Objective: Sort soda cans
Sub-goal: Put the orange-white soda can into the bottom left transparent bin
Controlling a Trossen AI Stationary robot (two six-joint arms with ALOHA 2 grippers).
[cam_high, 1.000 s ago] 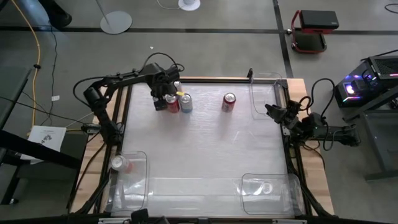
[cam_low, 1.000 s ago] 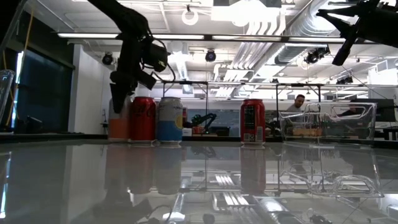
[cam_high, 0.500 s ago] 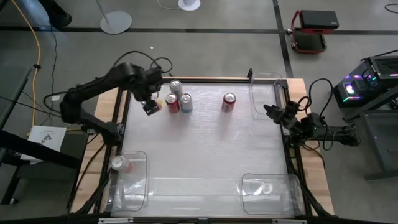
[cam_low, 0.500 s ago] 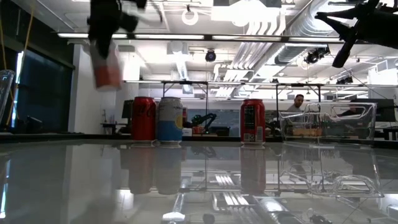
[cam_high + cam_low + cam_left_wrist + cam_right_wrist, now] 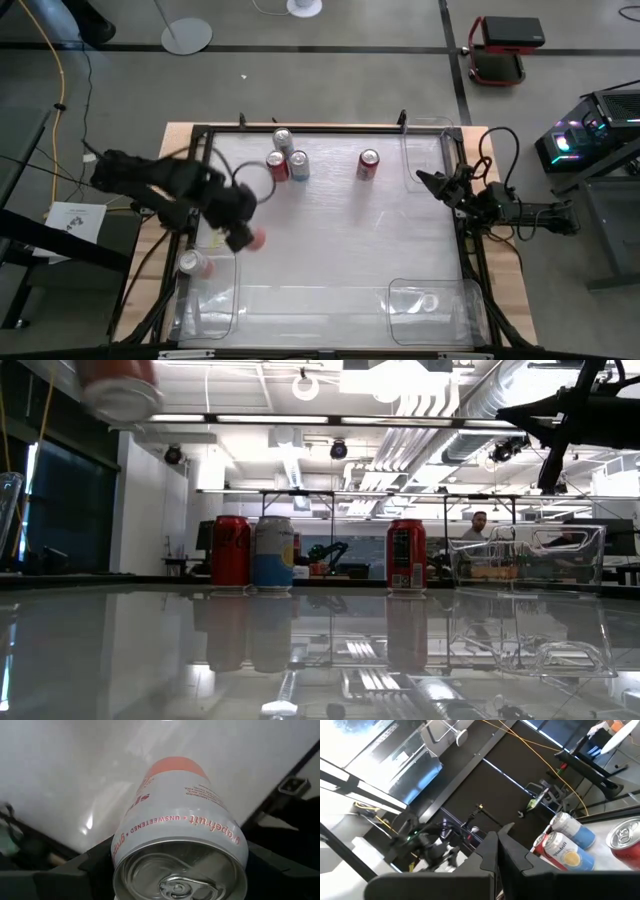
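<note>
Table (image 5: 330, 240): you have a pale, glossy top with a dark frame round it; the middle is bare.
Bins: you see three clear plastic bins — one at the near left corner (image 5: 228, 300), one at the near right corner (image 5: 470, 300), one along the far right edge (image 5: 412, 160), which the low view shows at its right (image 5: 590, 550).
Left arm: it reaches in over the left edge, just above the near left bin.
Left gripper (image 5: 240, 238): its fingers pinch a white-and-orange can (image 5: 180, 835) by the sides, tilted and lifted off the table; the low view cuts it off at the upper left corner (image 5: 118, 385).
Right arm: it waits at the right edge, off the table top.
Right gripper (image 5: 425, 183): fingers pressed together, pointing toward the far right bin, holding nothing.
Cans standing: near the far edge you have a tight group — a red can (image 5: 277, 165) touching a blue-and-silver can (image 5: 298, 166), with a third can (image 5: 282, 139) just behind them, its colour hard to tell. A second red can (image 5: 368, 163) stands alone, well apart to their right, near the far right bin.
Can in bin: one can (image 5: 191, 263) lies in the near left bin, blurred through the plastic.
Room: open table lies between the far row and the near bins.
Background: a person (image 5: 481, 525) sits far behind the table.
</note>
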